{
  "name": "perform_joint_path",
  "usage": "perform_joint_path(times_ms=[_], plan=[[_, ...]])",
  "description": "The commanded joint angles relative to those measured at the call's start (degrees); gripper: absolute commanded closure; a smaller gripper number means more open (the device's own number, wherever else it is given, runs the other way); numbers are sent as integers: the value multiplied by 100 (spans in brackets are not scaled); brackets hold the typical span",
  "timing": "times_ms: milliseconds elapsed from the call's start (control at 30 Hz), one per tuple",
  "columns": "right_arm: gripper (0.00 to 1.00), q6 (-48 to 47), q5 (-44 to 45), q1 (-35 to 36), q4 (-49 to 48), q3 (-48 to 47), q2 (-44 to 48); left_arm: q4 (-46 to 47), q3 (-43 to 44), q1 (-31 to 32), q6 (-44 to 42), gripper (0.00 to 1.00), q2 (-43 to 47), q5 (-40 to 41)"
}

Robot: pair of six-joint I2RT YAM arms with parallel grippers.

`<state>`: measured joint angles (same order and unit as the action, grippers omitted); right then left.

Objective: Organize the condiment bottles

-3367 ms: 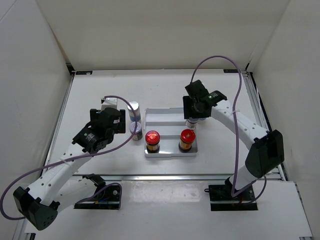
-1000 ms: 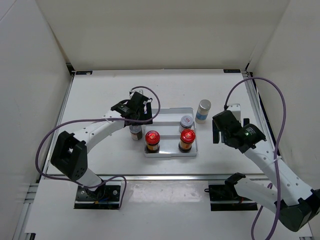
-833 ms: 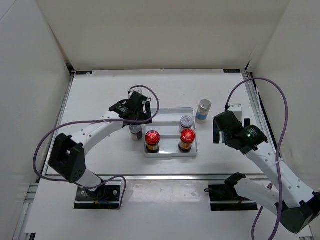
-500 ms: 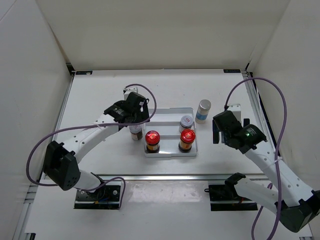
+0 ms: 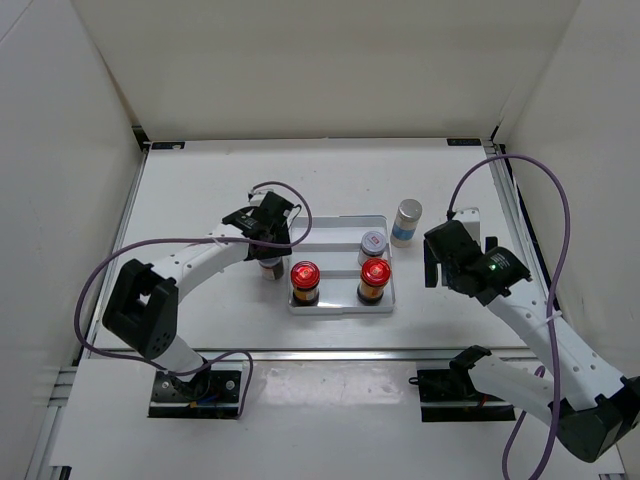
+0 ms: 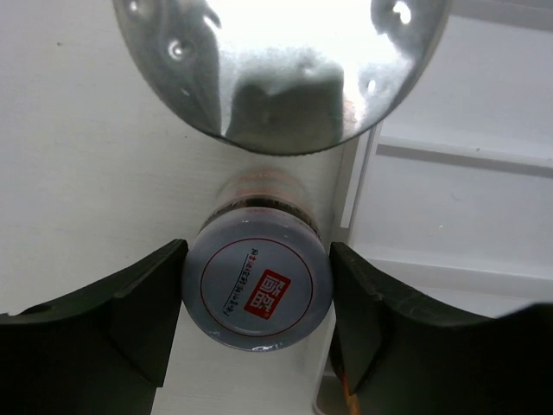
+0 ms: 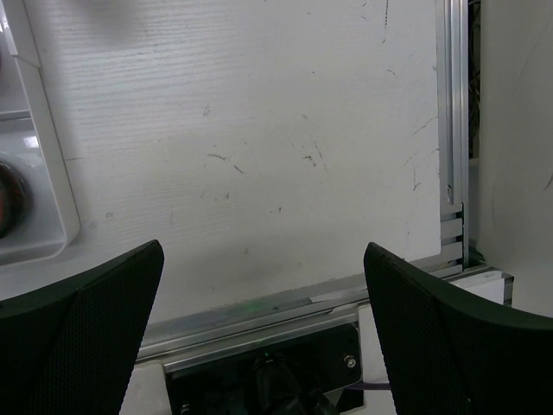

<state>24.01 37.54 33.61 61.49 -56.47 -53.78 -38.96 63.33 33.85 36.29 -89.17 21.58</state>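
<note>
A short grey-capped jar (image 6: 257, 290) with a red logo on its lid stands on the table just left of the white tray (image 6: 449, 216). My left gripper (image 6: 257, 298) is closing on it, its fingers (image 6: 147, 320) at both sides of the cap. A taller silver-capped jar (image 6: 281, 69) stands just beyond. From above, the left gripper (image 5: 271, 243) covers that spot and the short jar (image 5: 268, 268) peeks out below it. Two red-capped jars (image 5: 305, 280) (image 5: 375, 278) and another short grey-capped jar (image 5: 372, 242) stand in the tray (image 5: 335, 232). My right gripper (image 5: 434, 262) hangs open and empty right of the tray.
A tall silver-capped jar with a blue label (image 5: 406, 220) stands on the table right of the tray. The right wrist view shows bare table, the tray's edge (image 7: 39, 173) and the aluminium rail (image 7: 259, 316) at the table's near edge.
My left gripper has settled over the short grey-capped jar beside the tray and is closing on its cap. The right arm has moved off to the right and opened its gripper.
</note>
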Motion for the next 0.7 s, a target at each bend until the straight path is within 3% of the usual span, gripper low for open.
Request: perform_joint_path(times_ms=[0, 67, 133, 233, 433, 667], plan=[[0, 60, 69, -3, -85, -75, -19, 90, 13, -27, 44, 28, 48, -84], [0, 60, 69, -3, -85, -75, -19, 90, 13, -27, 44, 38, 101, -146], [0, 60, 69, -3, -85, -75, -19, 90, 74, -27, 44, 54, 267, -146], [0, 60, 69, -3, -85, -75, -19, 29, 258, 34, 44, 68, 426, -146], [0, 60, 69, -3, -85, -75, -19, -94, 934, 421, -70, 77, 576, 92], [0, 60, 69, -3, -85, -75, -19, -94, 1699, 623, -131, 77, 172, 145]])
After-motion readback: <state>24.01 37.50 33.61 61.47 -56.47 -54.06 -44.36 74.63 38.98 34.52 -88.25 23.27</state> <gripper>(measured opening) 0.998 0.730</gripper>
